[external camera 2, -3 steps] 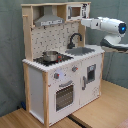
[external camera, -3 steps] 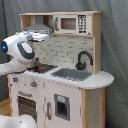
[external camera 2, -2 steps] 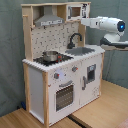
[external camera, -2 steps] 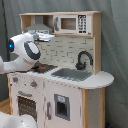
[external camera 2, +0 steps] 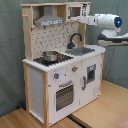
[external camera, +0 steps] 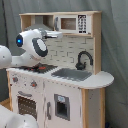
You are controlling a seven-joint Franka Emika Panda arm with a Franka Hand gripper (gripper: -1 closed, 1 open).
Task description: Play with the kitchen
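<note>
Now that the arm has swung over, its gripper (external camera 2: pixel 80 19) nears the kitchen's (external camera 2: pixel 47 85) microwave (external camera: pixel 75 23) — grip unclear — probably the door next

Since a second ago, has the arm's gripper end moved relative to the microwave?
Yes. The gripper has closed in on the microwave; in the second exterior view it sat further toward the second exterior view's right, and now nears the microwave's front.

The white arm (external camera 2: pixel 107 22) stretches level across the upper part of the scene, its wrist reaching toward nine o'clock in the second exterior view and toward three o'clock in the first exterior view. A blue light glows on its rounded joint housing (external camera: pixel 33 43). The gripper (external camera 2: pixel 81 19) sits at the outstretched end, up high.
</note>
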